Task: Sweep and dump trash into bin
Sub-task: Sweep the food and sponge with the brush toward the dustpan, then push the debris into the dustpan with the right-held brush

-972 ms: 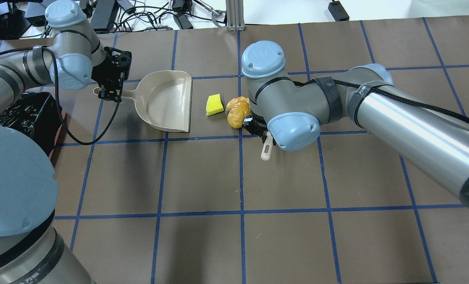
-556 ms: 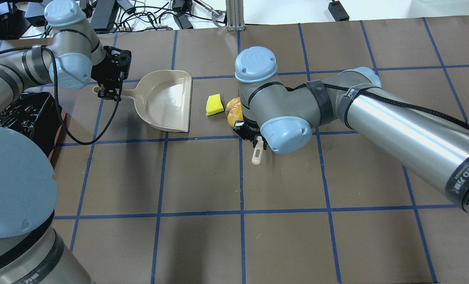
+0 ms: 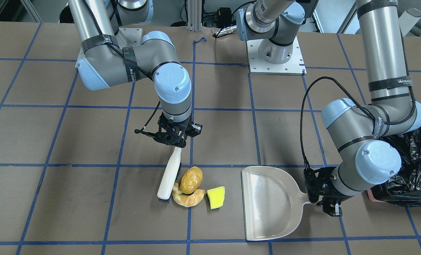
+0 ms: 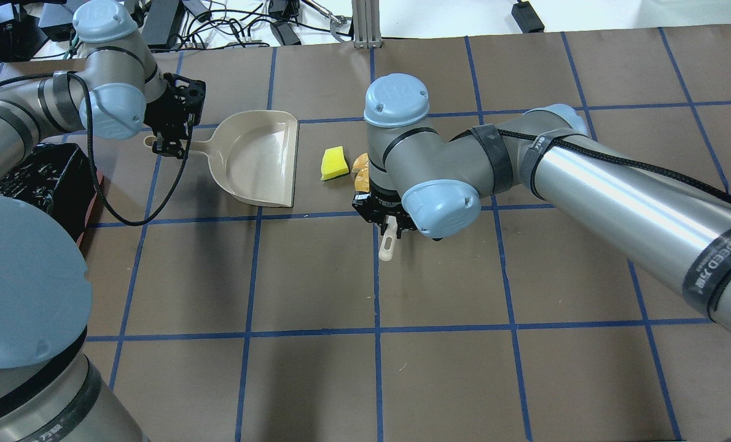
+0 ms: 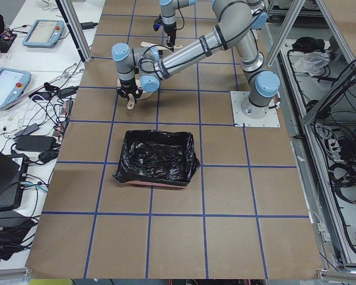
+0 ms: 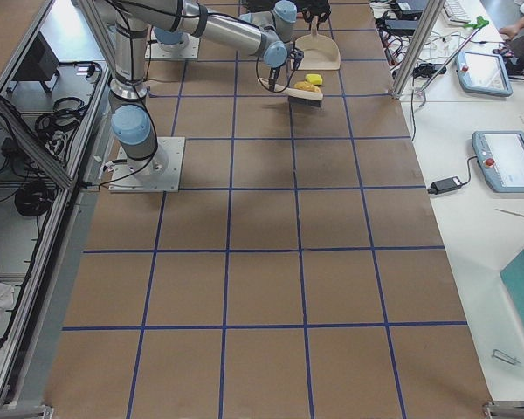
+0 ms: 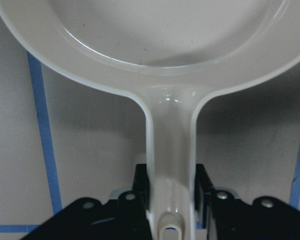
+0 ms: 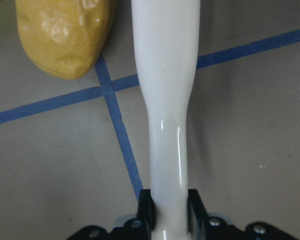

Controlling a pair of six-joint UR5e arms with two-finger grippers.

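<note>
Beige brush (image 3: 169, 175) behind trash (image 3: 191, 180), sweep not yet done.
Keep bristles low, push lump (image 8: 65, 35), pastry (image 3: 187, 201), sponge (image 3: 216, 197) straight into dustpan (image 3: 267, 202); right end effector (image 3: 177, 144) clenched on brush, left end effector (image 3: 320, 200) grasping dustpan handle.

a robotics lab, plainly. robot arms (image 3: 385, 53) stand bolted on metal plates (image 3: 299, 67) to a big table (image 4: 316, 276) papered brown and gridded in blue tape (image 4: 376, 331). aluminium frame posts (image 6: 417, 48) rise at its edges, teach pendants (image 6: 501, 161) lie on white side benches (image 6: 472, 227), and cables (image 5: 47, 92) and power bricks (image 6: 443, 185) trail along them.
</note>
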